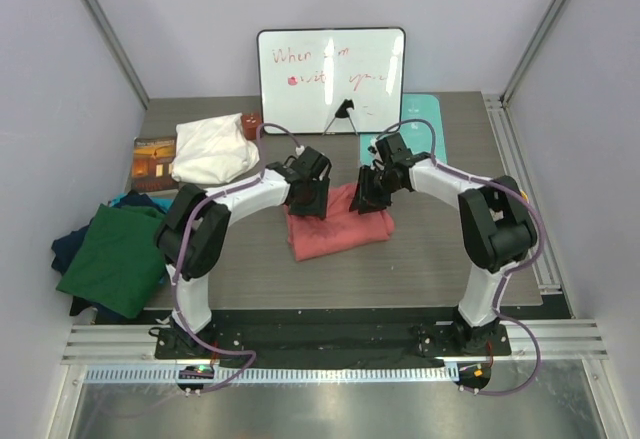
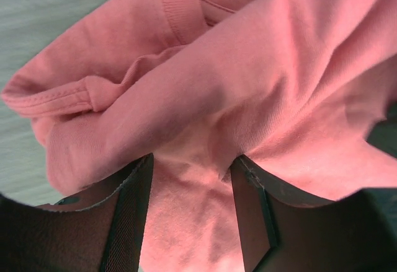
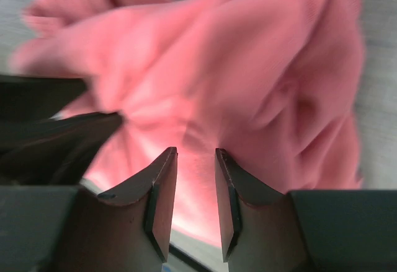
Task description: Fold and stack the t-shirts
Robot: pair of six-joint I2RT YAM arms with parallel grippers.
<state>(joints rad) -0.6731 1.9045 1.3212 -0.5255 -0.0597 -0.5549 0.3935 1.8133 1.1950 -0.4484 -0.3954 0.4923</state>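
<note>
A salmon-pink t-shirt (image 1: 340,227) lies bunched in a rough rectangle at the table's middle. My left gripper (image 1: 308,199) is at its far left edge. In the left wrist view the gripper (image 2: 191,160) has its jaws apart, pressed into the pink cloth (image 2: 248,80), which fills the gap behind the fingertips. My right gripper (image 1: 368,194) is at the shirt's far right edge. In the right wrist view it (image 3: 196,154) is narrowly open, with nothing between the pads and the shirt (image 3: 248,67) just beyond. A dark green shirt (image 1: 115,259) lies on navy ones (image 1: 68,249) at the left edge.
A white cloth (image 1: 212,151) lies at the back left beside a book (image 1: 152,162) and a small brown-red object (image 1: 250,124). A whiteboard (image 1: 330,79) stands at the back, with a pale-teal mat (image 1: 425,117) to its right.
</note>
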